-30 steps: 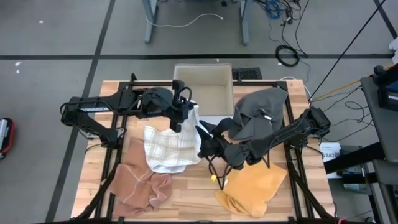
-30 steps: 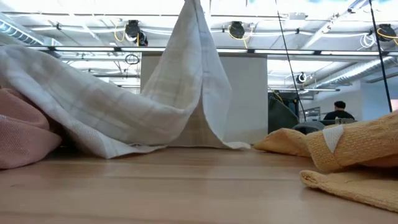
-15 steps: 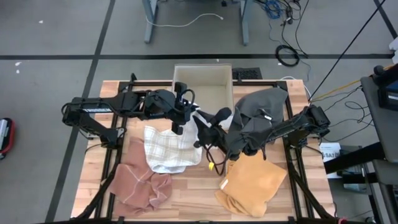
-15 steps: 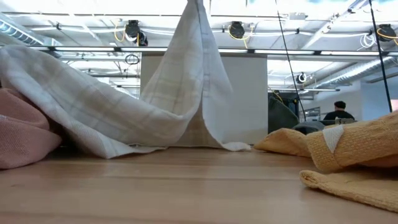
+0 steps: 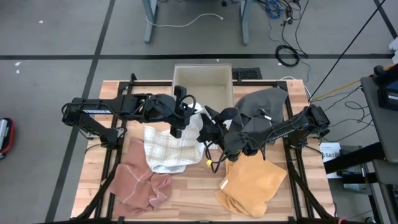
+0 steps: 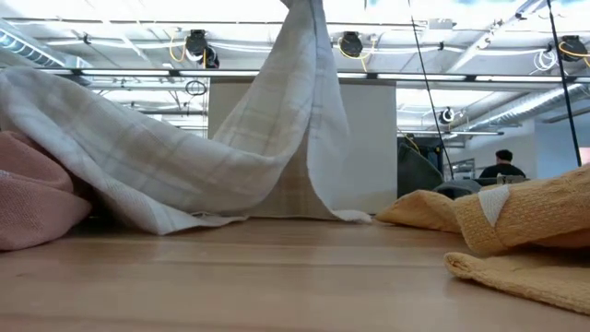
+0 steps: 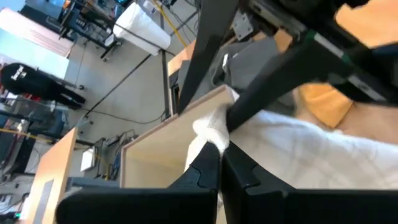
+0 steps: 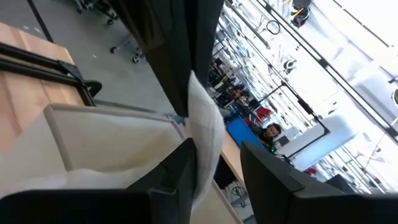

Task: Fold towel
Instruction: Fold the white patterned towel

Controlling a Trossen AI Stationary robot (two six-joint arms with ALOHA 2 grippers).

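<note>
Wooden tabletop point(image 5: 186, 180) under me, with a grey floor around it and an open box point(image 5: 203, 87) at the table's far edge. Four cloths lie on it: a grey one point(image 5: 264, 106) toward the far right corner, a mustard one point(image 5: 252, 183) near the front right, a pink one point(image 5: 140, 180) at the front left, and the white checked towel point(image 5: 166, 148) in the middle, which is my job.

My left gripper point(image 5: 180, 118) is clamped tight on the towel's far edge and holds it up off the table, so the cloth hangs like a tent in the low view point(image 6: 230, 138). My right gripper point(image 5: 208, 127) sits just beside it, fingers point(image 8: 186, 165) partly apart with a strip of the same lifted edge running between them; whether they pinch it I cannot tell.

By my reckoning the fold is barely begun: one edge is raised, the rest lies rumpled, nothing is flattened or doubled over yet.
</note>
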